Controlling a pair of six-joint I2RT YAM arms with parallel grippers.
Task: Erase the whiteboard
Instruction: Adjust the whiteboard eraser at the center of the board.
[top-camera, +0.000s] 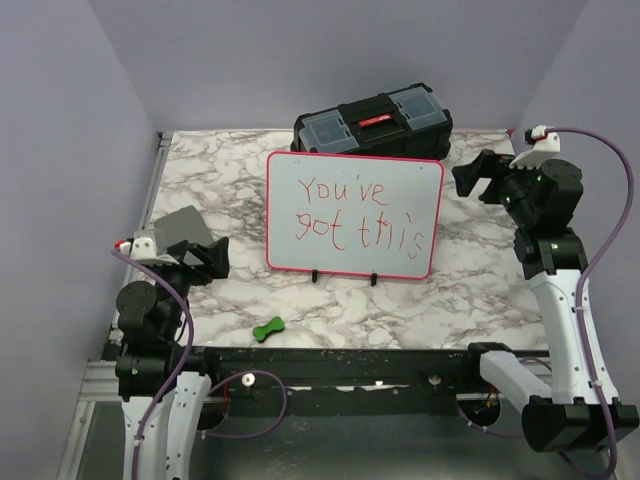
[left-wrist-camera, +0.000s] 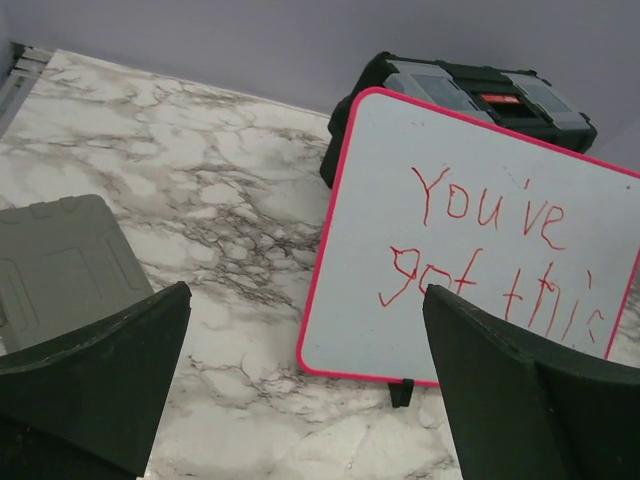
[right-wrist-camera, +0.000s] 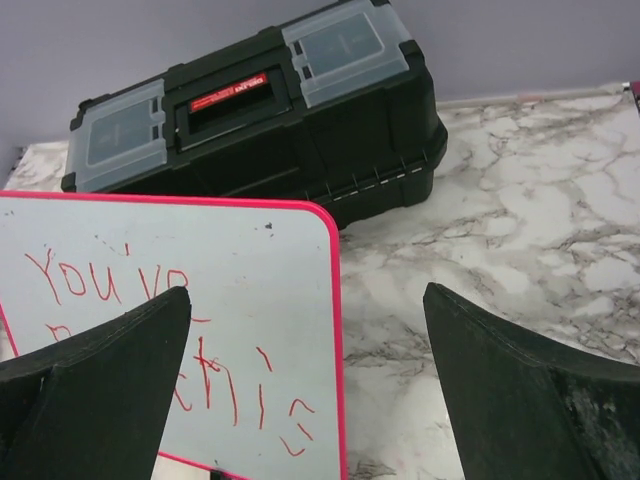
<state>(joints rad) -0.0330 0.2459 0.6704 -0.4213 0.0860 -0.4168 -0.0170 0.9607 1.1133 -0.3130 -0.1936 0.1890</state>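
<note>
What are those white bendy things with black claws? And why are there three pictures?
They are two robot arms bolted at a table's near edge. One picture comes from a camera above and behind them. The other two come from small cameras on each wrist, so the dark shapes there are that arm's own fingers. The left gripper and right gripper are both open and hold nothing. On the marble table stands a whiteboard with "You've got this" in red, a black toolbox behind it, a grey pad by the left gripper, and a small green bone-shaped thing near the front.
</note>
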